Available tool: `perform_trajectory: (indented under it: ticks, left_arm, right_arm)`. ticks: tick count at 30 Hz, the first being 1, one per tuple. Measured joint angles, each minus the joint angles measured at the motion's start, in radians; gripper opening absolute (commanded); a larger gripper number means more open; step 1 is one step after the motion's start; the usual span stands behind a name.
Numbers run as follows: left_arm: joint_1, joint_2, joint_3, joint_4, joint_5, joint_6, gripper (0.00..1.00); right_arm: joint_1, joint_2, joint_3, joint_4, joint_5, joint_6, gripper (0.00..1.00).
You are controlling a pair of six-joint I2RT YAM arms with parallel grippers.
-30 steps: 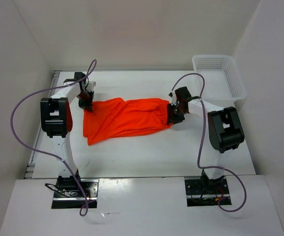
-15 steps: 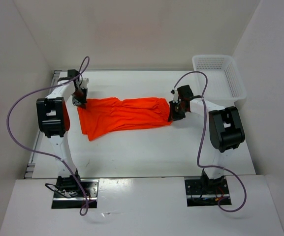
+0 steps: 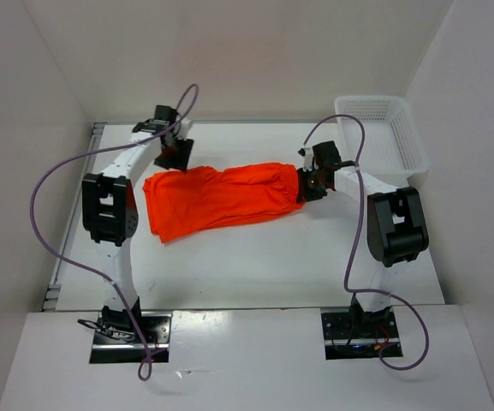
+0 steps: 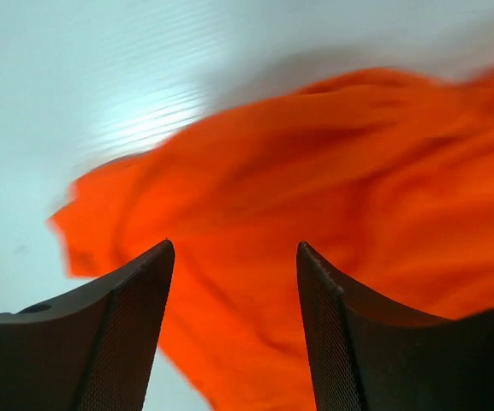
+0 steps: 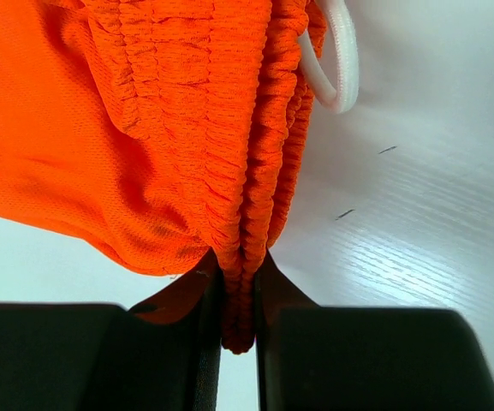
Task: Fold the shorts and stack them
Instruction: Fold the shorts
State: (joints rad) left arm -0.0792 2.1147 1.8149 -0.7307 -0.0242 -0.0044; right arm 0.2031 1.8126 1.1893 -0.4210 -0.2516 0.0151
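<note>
The bright orange shorts [image 3: 221, 195] lie stretched across the table, leg ends at the left, gathered waistband at the right. My left gripper [image 3: 175, 157] hovers just beyond the far left corner of the shorts [image 4: 315, 188], open, with nothing between its fingers [image 4: 127, 334]. My right gripper [image 3: 309, 183] is shut on the folded waistband [image 5: 247, 223], which is pinched between its fingers. The white drawstring [image 5: 336, 60] loops out beside the waistband.
A white mesh basket [image 3: 382, 134] stands at the back right corner of the table. White walls [image 3: 50, 128] enclose the table on three sides. Purple cables [image 3: 50, 197] arc over both arms.
My left gripper has let go of the leg end, opened, and moved up and to the right. The shorts' left end now lies flat. My right gripper has shifted slightly back, still gripping the waistband.
</note>
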Motion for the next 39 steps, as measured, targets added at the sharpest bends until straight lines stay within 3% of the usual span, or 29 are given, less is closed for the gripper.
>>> perform_trajectory:
  ticks: [5,10,12,15,19,23,29,34,39]
  left_arm:
    - [-0.245,-0.001,0.058,0.021,0.077,0.001,0.67]
    - [-0.371,0.19,0.179,0.015,0.175,0.001,0.67]
    - [-0.373,0.28,0.238,0.018,0.196,0.011,0.67]
    - [-0.355,0.294,0.336,-0.013,0.251,0.001,0.67]
    - [-0.337,0.288,0.442,-0.045,0.303,0.002,0.74]
    - [-0.31,0.212,0.428,-0.056,0.35,0.0,0.77]
    - [-0.257,0.104,0.29,-0.05,0.35,0.0,0.77]
    - [-0.231,0.176,0.241,-0.055,0.338,0.001,0.85]
    - [-0.236,0.273,0.26,-0.075,0.395,0.0,0.88]
  right_arm:
    - [-0.001,-0.02,0.03,-0.011,0.035,-0.04,0.0]
    - [-0.04,-0.076,0.074,-0.026,0.063,-0.074,0.0]
    - [-0.059,-0.108,0.081,-0.028,0.082,-0.087,0.0]
    - [-0.084,-0.155,0.086,-0.031,0.097,-0.105,0.0]
    - [-0.12,-0.197,0.089,-0.037,0.106,-0.133,0.0]
    - [-0.192,-0.222,0.108,-0.058,0.114,-0.171,0.0]
    - [-0.238,-0.235,0.219,-0.104,0.169,-0.31,0.0]
    - [-0.175,-0.219,0.351,-0.128,0.264,-0.428,0.0]
    - [0.032,-0.191,0.345,-0.119,0.339,-0.495,0.0]
